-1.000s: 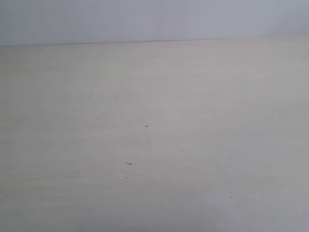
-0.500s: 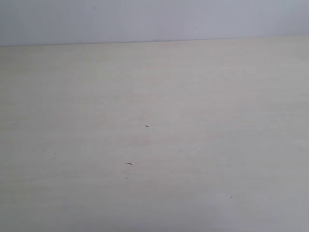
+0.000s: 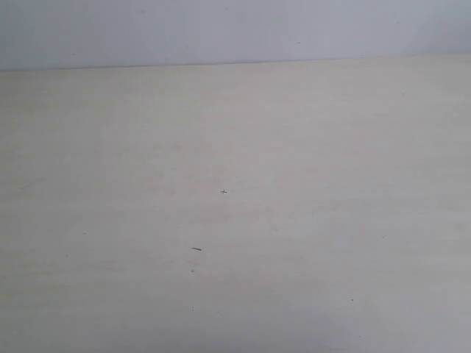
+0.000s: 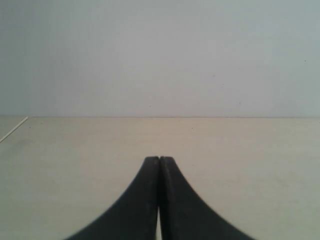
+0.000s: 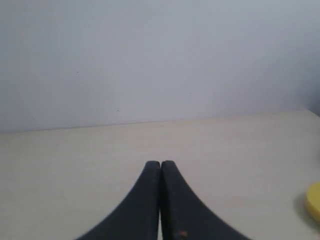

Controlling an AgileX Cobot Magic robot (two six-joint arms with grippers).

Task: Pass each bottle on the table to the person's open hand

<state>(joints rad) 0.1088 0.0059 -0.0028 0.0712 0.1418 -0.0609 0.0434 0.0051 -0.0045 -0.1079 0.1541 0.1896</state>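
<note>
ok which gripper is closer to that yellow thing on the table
Right, most likely. The yellow object lies on the table off to one side of the shut right gripper, untouched. The shut left gripper shows only table ahead, no yellow in its view.

Soft, even, diffuse light is falling across the wide pale cream tabletop (image 3: pixel 309 147), washing it into a hazy, low-contrast surface that is greying toward the lower edge of the exterior view. In both wrist views the black tapered gripper fingers (image 4: pixel 142 205) are blurring close to the camera, and in the right one alone a rounded yellow object (image 5: pixel 314 201) is showing soft, out of focus.
</note>
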